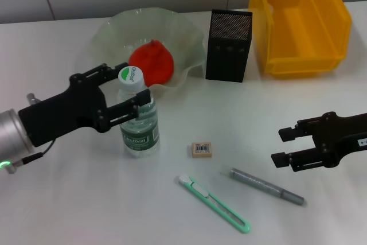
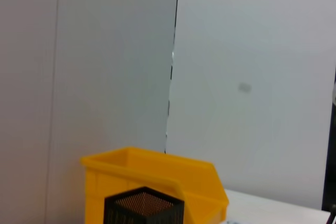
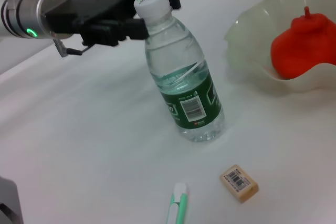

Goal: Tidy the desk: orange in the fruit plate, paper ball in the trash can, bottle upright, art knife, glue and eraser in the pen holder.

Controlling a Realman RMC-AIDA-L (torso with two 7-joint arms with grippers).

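Note:
A clear water bottle (image 1: pixel 139 120) with a green label stands upright on the white desk. My left gripper (image 1: pixel 133 83) is open, its fingers on either side of the bottle's cap and shoulder; the right wrist view shows it (image 3: pixel 140 11) around the bottle (image 3: pixel 185 85) too. The orange (image 1: pixel 151 61) lies in the glass fruit plate (image 1: pixel 189 32). The eraser (image 1: pixel 202 149), green art knife (image 1: pixel 213 203) and grey glue stick (image 1: pixel 266 186) lie on the desk. The black mesh pen holder (image 1: pixel 228 45) stands behind them. My right gripper (image 1: pixel 281 146) is open and empty right of the glue. No paper ball shows.
A yellow bin (image 1: pixel 298 21) stands at the back right, next to the pen holder; both show in the left wrist view, the bin (image 2: pixel 157 174) behind the holder (image 2: pixel 144 205). The right wrist view shows the eraser (image 3: pixel 239 182) and the knife's end (image 3: pixel 177 203).

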